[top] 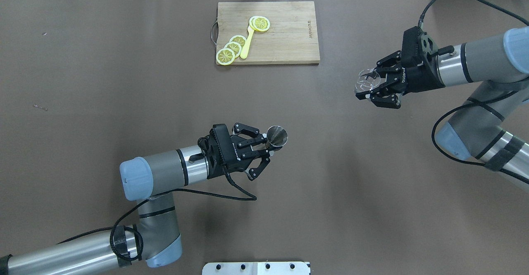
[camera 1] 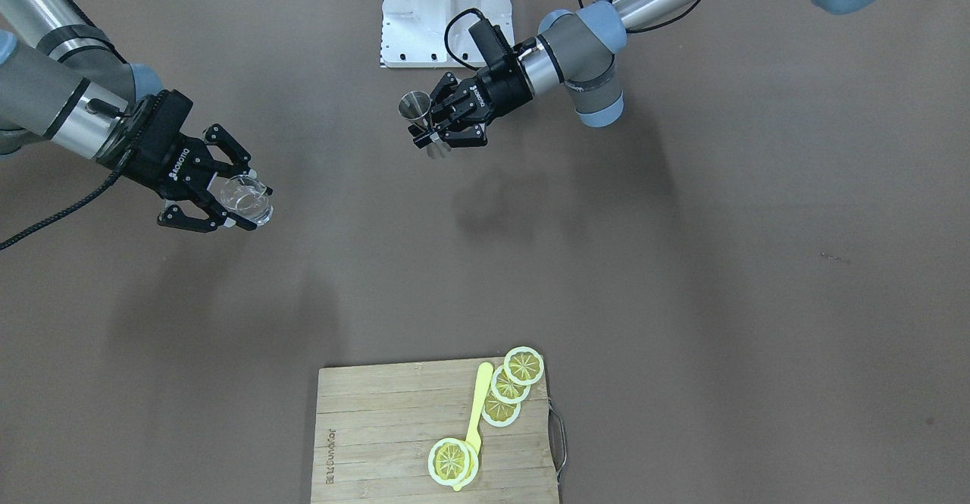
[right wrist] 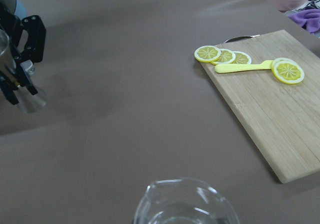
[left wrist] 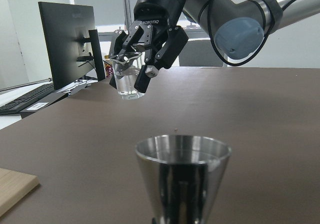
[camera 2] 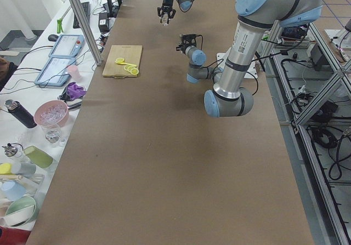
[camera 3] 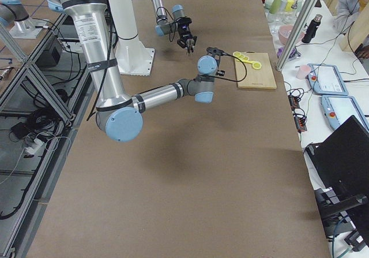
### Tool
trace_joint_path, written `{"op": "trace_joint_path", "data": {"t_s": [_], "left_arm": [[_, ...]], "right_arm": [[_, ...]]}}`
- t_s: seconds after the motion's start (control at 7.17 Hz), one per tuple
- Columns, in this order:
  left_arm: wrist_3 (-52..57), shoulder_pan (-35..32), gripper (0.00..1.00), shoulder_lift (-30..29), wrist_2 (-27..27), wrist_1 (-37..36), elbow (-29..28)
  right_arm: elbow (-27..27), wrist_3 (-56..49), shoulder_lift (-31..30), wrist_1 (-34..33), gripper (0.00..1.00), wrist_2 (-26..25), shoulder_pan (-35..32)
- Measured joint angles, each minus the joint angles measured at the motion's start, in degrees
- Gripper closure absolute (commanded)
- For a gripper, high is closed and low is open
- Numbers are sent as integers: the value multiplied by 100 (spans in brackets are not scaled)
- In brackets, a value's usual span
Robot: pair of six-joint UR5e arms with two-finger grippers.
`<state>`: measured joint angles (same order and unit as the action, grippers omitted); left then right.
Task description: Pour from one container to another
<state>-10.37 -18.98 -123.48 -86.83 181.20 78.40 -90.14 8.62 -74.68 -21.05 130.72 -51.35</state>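
A wooden cutting board (top: 285,31) lay at the bench's (top: 124,80) far edge, carrying lemon slices (top: 225,56) and a yellow utensil (top: 246,45). Nearer, around the centre, the left gripper's (top: 268,147) fingers clamped a steel jigger (top: 276,136), mouth up. Well apart to the right, the right gripper's (top: 368,85) fingers gripped a small glass pitcher (top: 367,78) holding a little clear liquid.
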Motion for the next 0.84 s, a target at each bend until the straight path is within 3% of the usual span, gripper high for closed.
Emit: {"op": "trace_joint_path", "data": {"t_s": [0.84], "left_arm": [[0, -22, 100, 0, 331, -13, -24]], "right_arm": [[-18, -590, 18, -71, 100, -116, 109]]}}
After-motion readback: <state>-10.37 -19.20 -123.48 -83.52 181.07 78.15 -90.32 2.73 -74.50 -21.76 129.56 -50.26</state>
